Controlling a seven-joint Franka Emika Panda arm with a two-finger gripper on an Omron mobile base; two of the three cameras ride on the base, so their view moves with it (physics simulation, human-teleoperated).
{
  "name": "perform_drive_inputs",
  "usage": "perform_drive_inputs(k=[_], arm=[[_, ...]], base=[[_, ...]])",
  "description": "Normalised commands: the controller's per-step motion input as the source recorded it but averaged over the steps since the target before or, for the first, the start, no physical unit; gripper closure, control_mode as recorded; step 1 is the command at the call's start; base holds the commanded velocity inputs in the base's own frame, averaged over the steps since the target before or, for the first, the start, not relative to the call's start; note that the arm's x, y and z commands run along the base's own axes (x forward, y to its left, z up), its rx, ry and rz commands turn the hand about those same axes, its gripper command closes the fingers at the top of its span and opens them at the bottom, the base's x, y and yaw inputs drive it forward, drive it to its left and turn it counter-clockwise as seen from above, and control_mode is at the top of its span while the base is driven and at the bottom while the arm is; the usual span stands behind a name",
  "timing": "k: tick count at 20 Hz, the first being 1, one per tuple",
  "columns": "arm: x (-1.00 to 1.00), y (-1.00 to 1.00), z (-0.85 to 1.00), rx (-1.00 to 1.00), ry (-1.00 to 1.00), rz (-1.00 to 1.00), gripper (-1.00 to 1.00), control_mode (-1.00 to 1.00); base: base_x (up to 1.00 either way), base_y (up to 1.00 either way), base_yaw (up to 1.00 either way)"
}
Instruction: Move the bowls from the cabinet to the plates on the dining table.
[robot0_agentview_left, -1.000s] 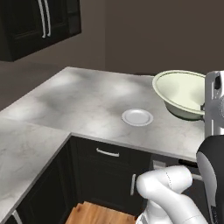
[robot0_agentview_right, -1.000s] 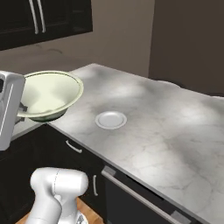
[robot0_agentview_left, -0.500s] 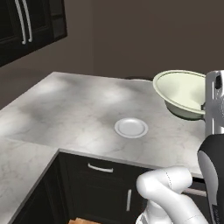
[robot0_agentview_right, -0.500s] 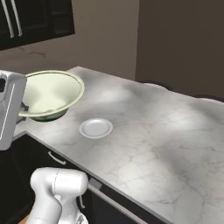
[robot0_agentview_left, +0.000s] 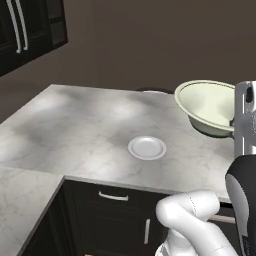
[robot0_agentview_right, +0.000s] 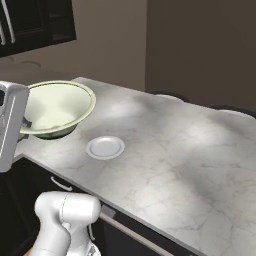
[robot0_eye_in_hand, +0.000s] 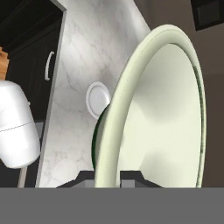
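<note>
Over the right part of the grey-white marble-veined tabletop (robot0_agentview_left: 75, 120) in the left base view: cream-white round bowl (robot0_agentview_left: 207, 105) held tilted in the air, right of and beyond a small white round plate (robot0_agentview_left: 147, 148); dark wall cabinet (robot0_agentview_left: 25, 30) at far left.

From the right base view: same bowl (robot0_agentview_right: 57, 107) raised left of the plate (robot0_agentview_right: 105, 147).

Through the hand view: end effector (robot0_eye_in_hand: 107, 177) closed on the bowl's rim, dark green pattern low on its side.

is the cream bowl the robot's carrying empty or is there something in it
Empty. The cream bowl, held at its rim by the pincer, shows only a bare, smooth inside in both base views.
</note>
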Motion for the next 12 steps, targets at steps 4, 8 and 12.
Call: perform_drive_inputs(k=[4, 8, 12], arm=[[0.0, 0.0, 0.0, 0.0, 0.0, 0.0, 1.0, 1.0], [0.0, 0.0, 0.0, 0.0, 0.0, 0.0, 1.0, 1.0], [0.0, 0.0, 0.0, 0.0, 0.0, 0.0, 1.0, 1.0]], base=[[0.25, 0.19, -0.08], [0.0, 0.0, -0.01], [0.0, 0.0, 0.0]])
